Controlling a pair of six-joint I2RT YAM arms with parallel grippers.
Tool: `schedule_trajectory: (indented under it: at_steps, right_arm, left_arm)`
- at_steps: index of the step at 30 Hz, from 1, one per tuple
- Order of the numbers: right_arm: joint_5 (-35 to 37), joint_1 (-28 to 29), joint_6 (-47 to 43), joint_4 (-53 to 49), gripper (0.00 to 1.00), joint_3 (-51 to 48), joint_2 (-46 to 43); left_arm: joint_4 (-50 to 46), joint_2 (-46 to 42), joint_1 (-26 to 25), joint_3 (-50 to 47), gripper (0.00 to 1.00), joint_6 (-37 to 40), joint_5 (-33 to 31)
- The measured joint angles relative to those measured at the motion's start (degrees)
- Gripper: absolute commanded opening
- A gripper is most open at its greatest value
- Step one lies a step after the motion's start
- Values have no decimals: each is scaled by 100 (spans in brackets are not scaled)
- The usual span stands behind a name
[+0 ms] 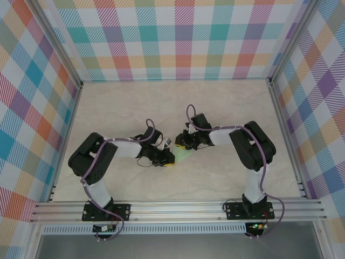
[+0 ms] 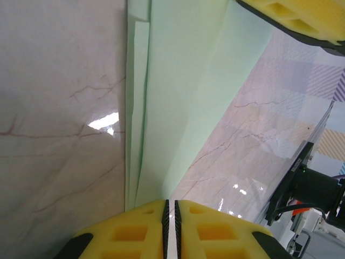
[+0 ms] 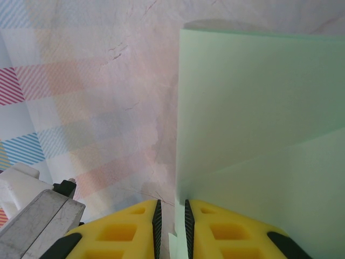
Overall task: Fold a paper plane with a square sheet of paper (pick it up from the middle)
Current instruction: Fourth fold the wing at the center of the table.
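Observation:
The pale green paper (image 1: 184, 155) is a small folded wedge held at the table's middle between both grippers. In the left wrist view the paper (image 2: 178, 81) shows several stacked layers and long creases narrowing to a point. That point runs into my left gripper (image 2: 171, 208), which is shut on it. My left gripper (image 1: 168, 158) is at the paper's left side. My right gripper (image 1: 181, 143) is at its far edge. In the right wrist view a flat edge of the paper (image 3: 259, 108) stands in the narrow gap of my right gripper (image 3: 171, 208), whose jaws are slightly apart.
The marble-look table (image 1: 124, 108) is fenced by aluminium rails and checked walls (image 1: 172, 38). The right gripper's yellow finger (image 2: 302, 16) shows at the top of the left wrist view. A grey and white part of the left arm (image 3: 32, 216) sits close beside the right gripper.

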Motion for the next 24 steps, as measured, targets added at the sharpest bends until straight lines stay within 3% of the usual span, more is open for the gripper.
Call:
schedule_trajectory:
  at_steps: [15, 24]
  right_arm:
    - [-2, 0, 0, 7, 22, -2, 4]
    - [-11, 0, 2, 11, 22, -2, 7]
  left_arm:
    - [-295, -866, 28, -459, 10, -79, -234]
    - [-96, -885, 111, 109, 13, -369, -173]
